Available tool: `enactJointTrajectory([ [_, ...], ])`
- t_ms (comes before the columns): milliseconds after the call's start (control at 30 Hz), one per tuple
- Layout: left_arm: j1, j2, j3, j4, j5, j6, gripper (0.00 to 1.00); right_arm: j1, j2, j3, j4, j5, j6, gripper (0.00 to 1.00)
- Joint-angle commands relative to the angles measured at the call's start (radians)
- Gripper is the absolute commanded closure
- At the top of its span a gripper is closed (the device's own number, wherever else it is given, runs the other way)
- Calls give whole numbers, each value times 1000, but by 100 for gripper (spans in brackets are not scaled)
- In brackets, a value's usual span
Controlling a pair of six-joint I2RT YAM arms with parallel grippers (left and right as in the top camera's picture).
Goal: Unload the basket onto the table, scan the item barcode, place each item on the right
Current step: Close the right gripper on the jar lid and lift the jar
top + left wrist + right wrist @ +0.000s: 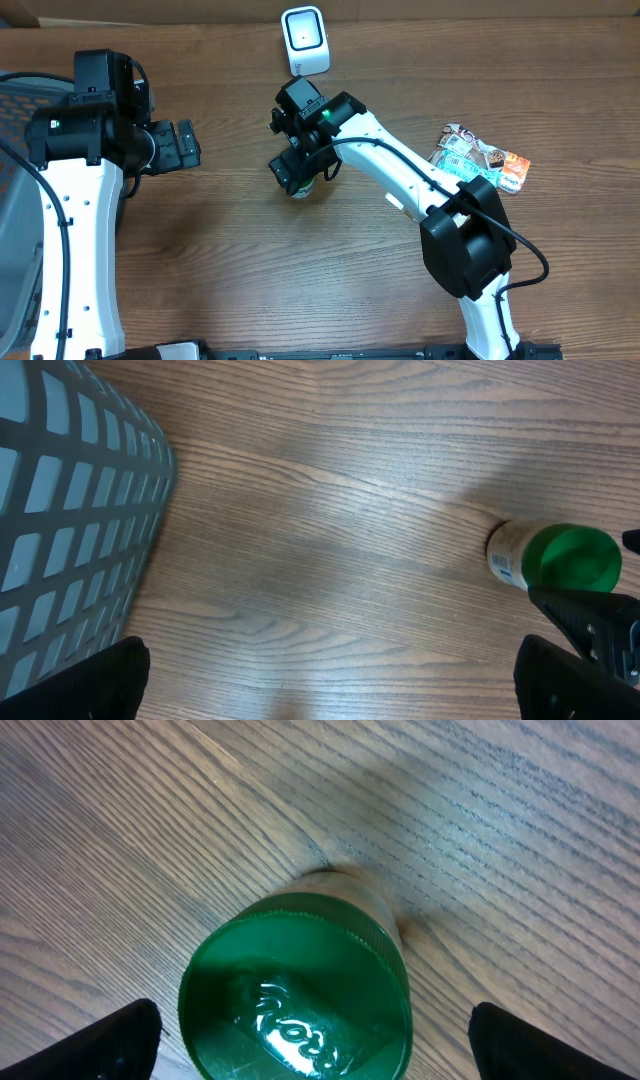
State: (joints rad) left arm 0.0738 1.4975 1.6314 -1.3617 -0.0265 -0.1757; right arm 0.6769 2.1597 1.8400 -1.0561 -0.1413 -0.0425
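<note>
Centrally, we see the right gripper [298, 172] poised over the green-lidded bottle [300, 990], jaws spread wide and clear of it; the bottle sits on the table [250, 260] below the scanner [305, 40]. At upper left, the left gripper [187, 145], jaws likewise parted, holds nothing.

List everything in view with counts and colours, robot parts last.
scanner: 1, white, far side of the table, centre
jar: 1, green lid and pale body, on the table below the right tool
packets: small pile, mixed colours, count unclear, on the table beside the right arm
basket: 1, grey mesh, at the table's left edge
table: 1, brown wood
left tool: 1, black, open and empty, over bare wood left of the jar
right tool: 1, black, open, above the jar, not gripping it
</note>
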Motion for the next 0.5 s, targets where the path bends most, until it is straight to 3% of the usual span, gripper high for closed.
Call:
enactJointTrajectory([
  [0, 5, 2, 8, 2, 9, 8, 0, 11, -3, -4, 12, -3, -19, 0],
  [467, 5, 2, 8, 2, 9, 8, 0, 15, -3, -63, 97, -17, -19, 1],
])
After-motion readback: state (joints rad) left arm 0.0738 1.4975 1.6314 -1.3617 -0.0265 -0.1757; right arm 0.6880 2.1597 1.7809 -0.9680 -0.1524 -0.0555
